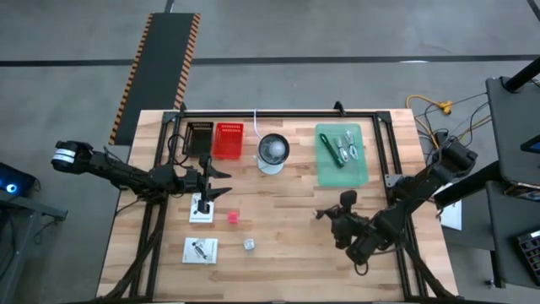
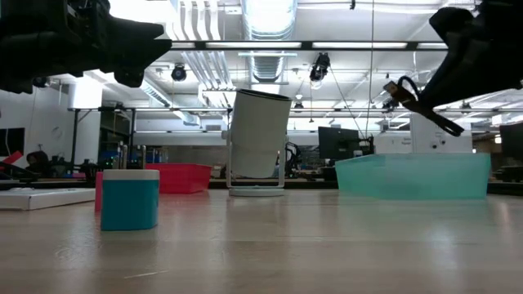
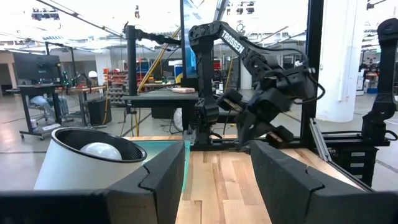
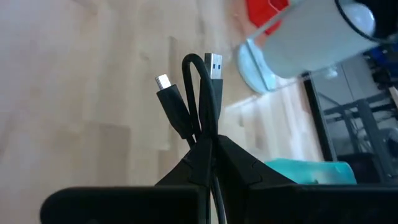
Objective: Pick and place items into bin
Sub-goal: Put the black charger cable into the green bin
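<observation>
High view, left gripper (image 1: 221,181): jaws apart, empty, over the worktop (image 1: 287,253), just at 12 o'clock of a white card (image 1: 202,209) bearing a dark part.
High view, right gripper (image 1: 327,214): at 4 o'clock of the worktop's middle, jaws together on a short black cable (image 1: 321,214).
High view, loose items: red cube (image 1: 232,217) at 3 o'clock of the upper card; second white card (image 1: 201,250) at 6 o'clock of it; silver cube (image 1: 250,244) at 3 o'clock of the second card.
High view, bins: black bin (image 1: 200,138) and red bin (image 1: 228,140) side by side at 11 o'clock; green tray (image 1: 342,155) at 1 o'clock, holding a green strip (image 1: 331,148) and silvery metal pieces (image 1: 349,146).
High view, lamp (image 1: 272,152): between red bin and green tray.
Low view, right gripper (image 2: 425,102): up at 2 o'clock, black cable (image 2: 417,100) hanging from it above the green tray (image 2: 413,175), not touching.
Low view, foreground: teal-looking block (image 2: 130,198) at 9 o'clock; lamp (image 2: 257,135) tilted at centre.
Left wrist view: own fingers (image 3: 163,180) parted, nothing between; lamp (image 3: 93,158) near; right arm (image 3: 261,93) well beyond.
Right wrist view: jaws clamped on the folded black cable (image 4: 202,106), both plugs sticking forward over bare wood.
</observation>
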Controlling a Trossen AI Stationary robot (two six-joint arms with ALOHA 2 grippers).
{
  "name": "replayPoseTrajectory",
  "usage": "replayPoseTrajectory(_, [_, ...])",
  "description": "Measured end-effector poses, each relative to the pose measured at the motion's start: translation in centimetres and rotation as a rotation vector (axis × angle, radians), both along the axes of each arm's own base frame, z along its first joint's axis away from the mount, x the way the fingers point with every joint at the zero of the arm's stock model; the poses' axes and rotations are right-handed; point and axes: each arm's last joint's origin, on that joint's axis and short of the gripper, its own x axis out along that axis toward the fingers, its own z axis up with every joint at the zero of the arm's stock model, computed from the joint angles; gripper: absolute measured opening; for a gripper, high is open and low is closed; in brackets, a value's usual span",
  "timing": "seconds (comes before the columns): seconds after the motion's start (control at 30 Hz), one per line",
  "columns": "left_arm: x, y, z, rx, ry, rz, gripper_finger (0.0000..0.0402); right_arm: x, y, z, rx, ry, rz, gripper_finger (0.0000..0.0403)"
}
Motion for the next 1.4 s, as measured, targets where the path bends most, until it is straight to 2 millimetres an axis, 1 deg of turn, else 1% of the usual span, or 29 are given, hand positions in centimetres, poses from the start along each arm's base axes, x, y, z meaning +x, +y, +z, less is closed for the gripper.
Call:
replayPoseTrajectory(0.1, [0.0, 0.0, 0.0, 0.000, 0.000, 0.000, 0.0171, -0.2, -0.9, 0.1, 0.001, -0.003, -0.019, 0.0008])
replayPoseTrajectory(0.27, [0.0, 0.0, 0.0, 0.000, -0.001, 0.000, 0.0171, -1.0, -2.6, -0.2, -0.020, -0.008, -0.050, 0.0008])
replayPoseTrajectory(0.4, [0.0, 0.0, 0.0, 0.000, -0.002, 0.000, 0.0171, -1.9, -3.8, -0.1, -0.055, -0.053, -0.075, 0.0008])
replayPoseTrajectory(0.5, [0.0, 0.0, 0.0, 0.000, -0.001, 0.000, 0.0171, -2.4, -4.8, 0.2, -0.046, -0.084, -0.102, 0.0008])
replayPoseTrajectory(0.67, [0.0, 0.0, 0.0, 0.000, -0.001, 0.000, 0.0171, -2.7, -6.3, 0.2, -0.044, -0.124, -0.138, 0.0008])
replayPoseTrajectory(0.83, [0.0, 0.0, 0.0, 0.000, 0.000, 0.000, 0.0171, -2.4, -6.9, -0.1, -0.058, -0.182, -0.081, 0.0008])
replayPoseTrajectory(0.97, [0.0, 0.0, 0.0, 0.000, 0.000, 0.000, 0.0171, -2.6, -7.6, -0.4, -0.069, -0.227, -0.042, 0.0008])
replayPoseTrajectory(1.17, [0.0, 0.0, 0.0, 0.000, -0.001, 0.000, 0.0171, -3.2, -8.8, -0.2, -0.061, -0.262, -0.071, 0.0008])
replayPoseTrajectory(1.4, [0.0, 0.0, 0.0, 0.000, -0.001, 0.000, 0.0171, -3.1, -9.4, 0.2, -0.037, -0.278, -0.088, 0.0009])
